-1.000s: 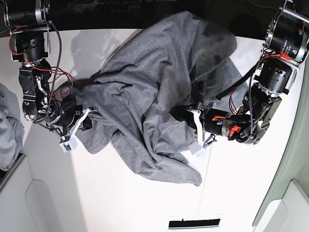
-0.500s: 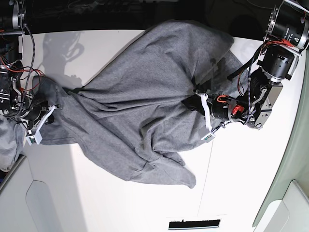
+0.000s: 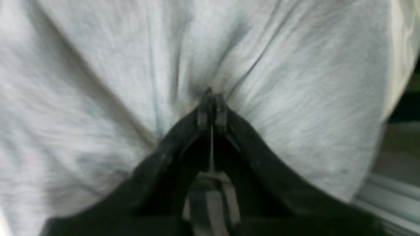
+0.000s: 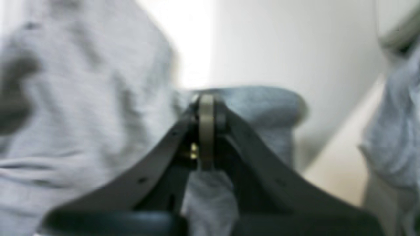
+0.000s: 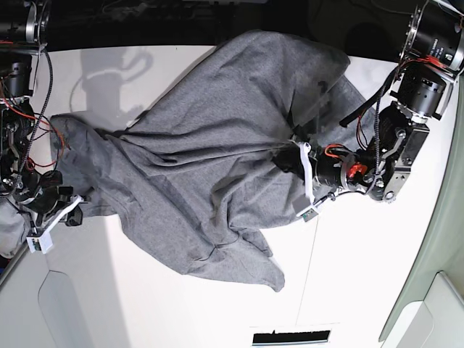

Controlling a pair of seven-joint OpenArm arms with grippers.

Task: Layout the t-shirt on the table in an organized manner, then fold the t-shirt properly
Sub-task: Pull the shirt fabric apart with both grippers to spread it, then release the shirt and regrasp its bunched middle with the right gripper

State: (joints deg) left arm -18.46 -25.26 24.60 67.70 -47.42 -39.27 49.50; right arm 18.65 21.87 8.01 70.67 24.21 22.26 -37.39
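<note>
I have the t-shirt (image 5: 210, 152) spread crumpled across the middle of the table (image 5: 362, 283), held by the left arm only. Its bulk runs from the far edge of the table down toward the near side, with a loose flap ending near the dark seam line (image 5: 313, 254). Deep folds fan out from the pinch point on the base view's right. Cloth is not flat; several ridges cross its centre.

Left gripper (image 5: 290, 161), on the base view's right, sits at the shirt's edge with its tips buried in fabric. In the left wrist view the left gripper (image 3: 211, 101) has its jaws pressed together on a gather of shirt (image 3: 295, 98), creases radiating from the tips. Picture is soft, but the pinch reads clearly.

Right gripper (image 5: 69, 206), on the base view's left, is at the opposite end of the shirt, near the table's left edge. In the right wrist view the right gripper (image 4: 206, 108) has its jaws closed tight above the grey cloth (image 4: 82, 114), with nothing between the fingers. View is blurred.

A second, lighter grey cloth pile (image 5: 9, 230) lies at the far left edge of the base view, just beside the right arm. It shows also at the right margin of the right wrist view (image 4: 393, 131).
</note>
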